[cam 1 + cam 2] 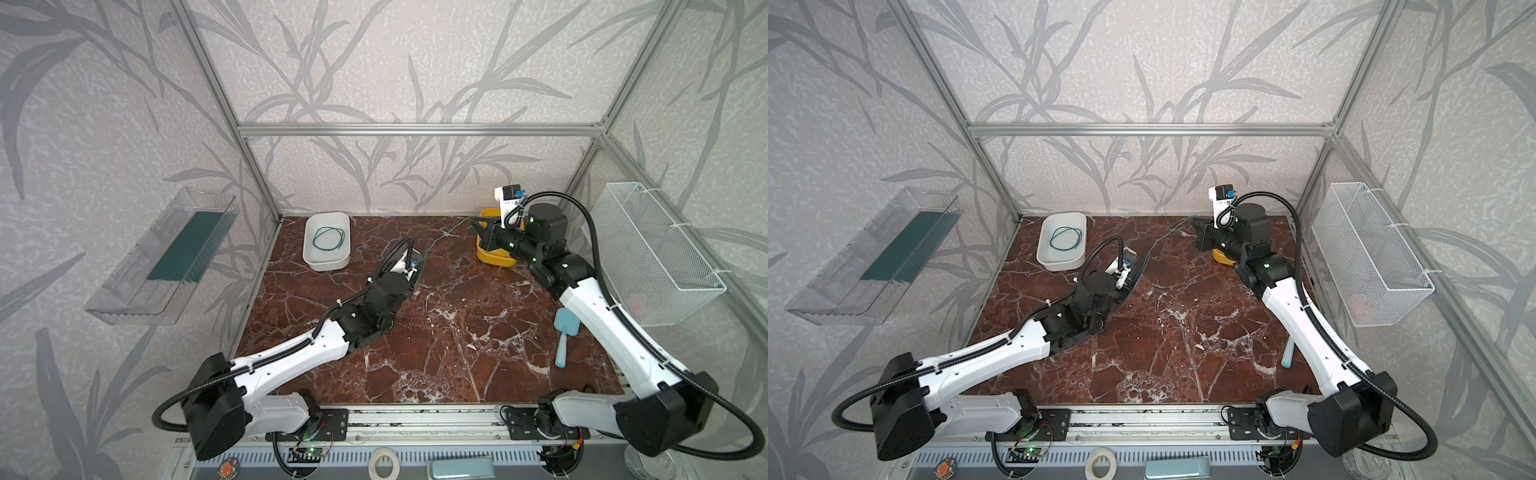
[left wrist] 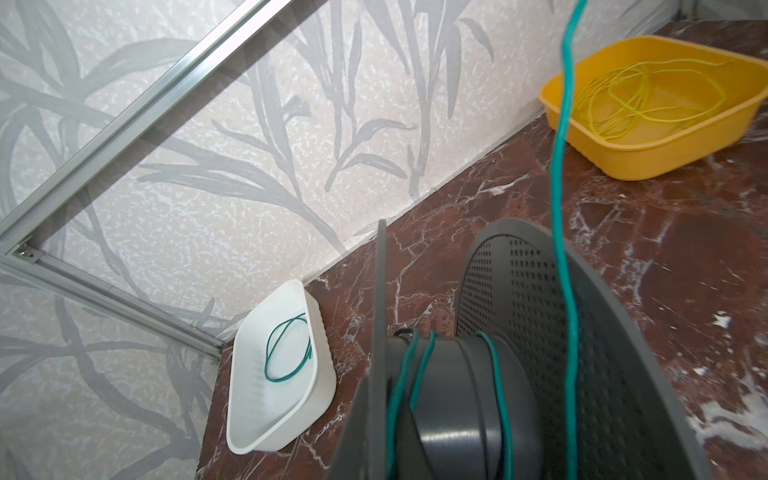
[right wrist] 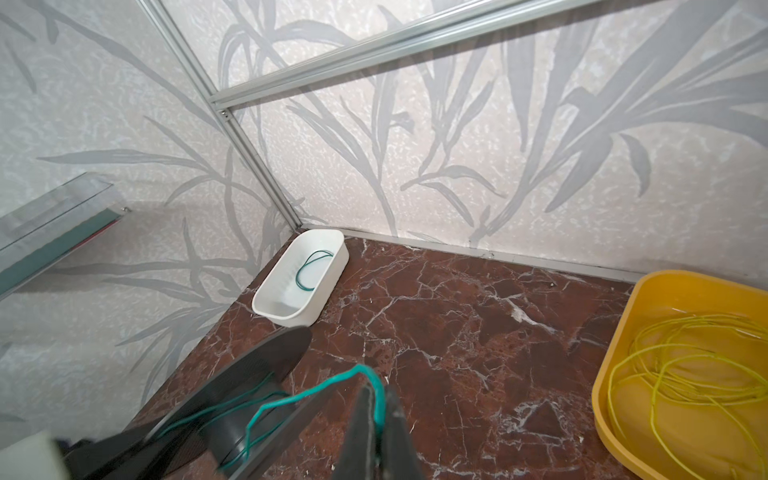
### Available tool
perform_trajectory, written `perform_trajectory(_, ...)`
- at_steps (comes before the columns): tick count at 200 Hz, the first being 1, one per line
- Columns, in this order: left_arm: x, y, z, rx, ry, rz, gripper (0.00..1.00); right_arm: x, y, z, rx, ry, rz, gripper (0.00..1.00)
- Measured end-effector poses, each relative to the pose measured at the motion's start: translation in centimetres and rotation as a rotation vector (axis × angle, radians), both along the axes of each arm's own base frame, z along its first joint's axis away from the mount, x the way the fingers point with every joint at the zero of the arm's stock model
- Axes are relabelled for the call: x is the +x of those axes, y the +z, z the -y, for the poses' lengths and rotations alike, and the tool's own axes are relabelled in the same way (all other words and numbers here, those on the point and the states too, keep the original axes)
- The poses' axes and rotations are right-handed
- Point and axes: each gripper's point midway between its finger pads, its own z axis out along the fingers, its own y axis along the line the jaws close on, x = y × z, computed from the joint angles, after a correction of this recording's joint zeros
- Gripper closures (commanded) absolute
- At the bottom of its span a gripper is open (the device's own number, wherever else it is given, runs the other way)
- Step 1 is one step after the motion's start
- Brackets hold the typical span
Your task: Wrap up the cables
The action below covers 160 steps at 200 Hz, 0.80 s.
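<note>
Near front right of the counter (image 1: 436,353), a blue brush (image 1: 564,332) lies flat beside the right forearm (image 1: 602,332). Mid-counter, left hand (image 1: 411,270) is clamped on the spool (image 2: 519,299), held on edge; its fingers are hidden behind it. Few turns of green cable (image 2: 557,166) are wound on it, the rest runs up nearly straight to the right hand (image 3: 376,401), closed tight on it near the yellow tub (image 3: 615,357). Loose yellow wire (image 3: 656,419) lies inside that tub. Back left corner: white tub (image 1: 328,262) against the wall, second cable (image 2: 266,357) looped in it.
</note>
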Motion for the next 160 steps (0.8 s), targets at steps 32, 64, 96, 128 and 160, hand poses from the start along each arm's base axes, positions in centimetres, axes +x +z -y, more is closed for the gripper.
perform_trajectory(32, -3.0, 1.7, 0.6, -0.045, -0.123, -0.017, 1.00, 3.0, -3.8, -0.5, -0.003, 0.003, -0.070, 1.00)
perform_trajectory(64, -4.2, 2.9, 0.4, -0.104, -0.165, -0.054, 1.00, 4.8, -8.3, -1.1, -0.024, 0.012, -0.135, 1.00)
perform_trajectory(96, -3.9, 4.5, 0.2, -0.206, -0.170, -0.096, 1.00, 5.1, -14.5, -1.7, -0.029, 0.040, -0.225, 1.00)
perform_trajectory(128, -1.5, 6.4, -1.7, -0.396, -0.113, -0.152, 1.00, 3.3, -19.3, -3.2, -0.032, 0.080, -0.301, 1.00)
perform_trajectory(160, 1.7, 7.9, -4.2, -0.555, -0.004, -0.183, 1.00, 1.8, -20.1, -5.5, -0.059, 0.108, -0.283, 1.00)
